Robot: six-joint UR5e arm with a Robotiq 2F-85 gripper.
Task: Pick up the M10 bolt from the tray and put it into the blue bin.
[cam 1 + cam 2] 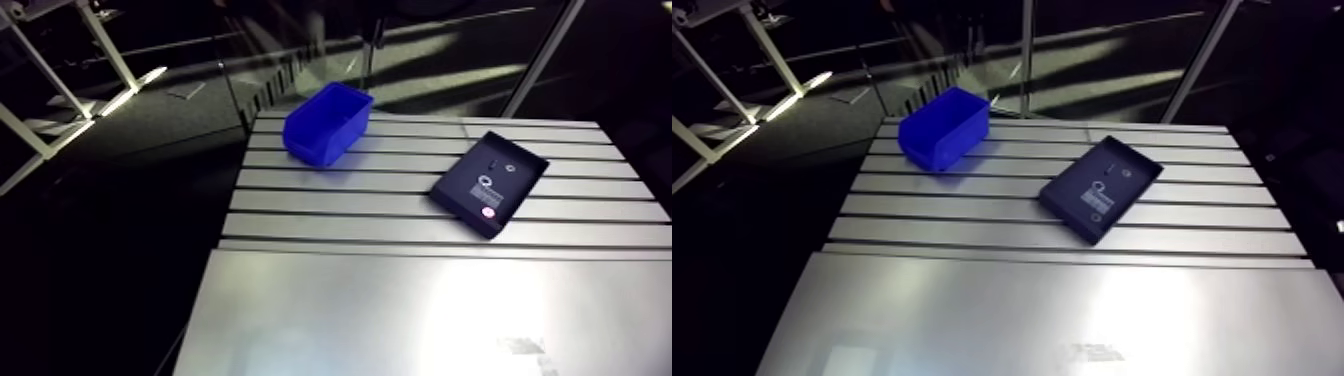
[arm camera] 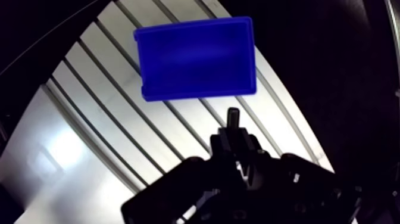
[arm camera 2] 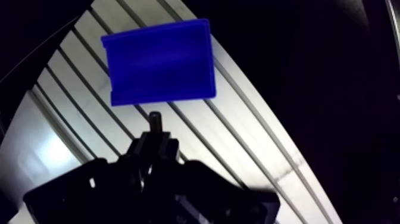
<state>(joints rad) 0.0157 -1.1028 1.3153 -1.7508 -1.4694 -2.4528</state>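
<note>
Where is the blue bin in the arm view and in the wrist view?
Arm view: blue bin on the table's far left part, apart from the black tray.
Wrist view: blue bin ahead of the fingers, past the bolt they hold.
Shared landmark: the table's long slots beside the bin.

The bin [image 1: 325, 122] stands on the table [image 1: 350, 200] at its far left. The tray [image 1: 515, 185] lies to the bin's right and nearer, well apart from it and askew to the slots. A small round piece [image 1: 488, 212] lies in the tray's near end. In the wrist view the bolt [image 2: 234, 115] juts from between the pinched fingers of the gripper [image 2: 234, 134], above the table, with the bin just ahead.
</note>
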